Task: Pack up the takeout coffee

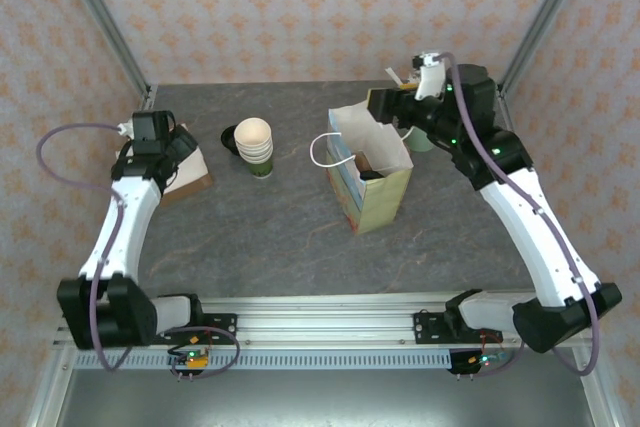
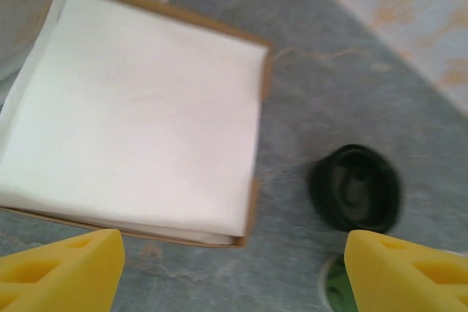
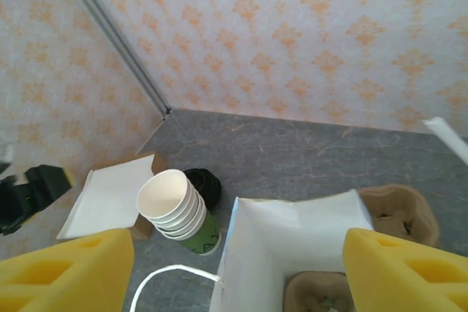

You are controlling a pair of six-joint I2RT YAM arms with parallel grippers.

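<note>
Right tool (image 3: 238,257) hangs spread above the open paper bag (image 3: 292,224); left tool (image 2: 234,253) spread over far-left napkins (image 2: 139,107).

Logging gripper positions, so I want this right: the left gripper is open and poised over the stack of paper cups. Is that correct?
Not quite. The left gripper is open, but it is poised over the stack of white napkins, not the paper cups, which stand further right. The left wrist view shows this.

Peering down into the open paper bag (image 3: 292,228)
Brown cup carrier (image 3: 322,294) inside, I think; stack of cream cups (image 3: 175,210) just left of the bag, black lid (image 3: 207,184) behind it, white napkins (image 3: 110,199) further left.
</note>
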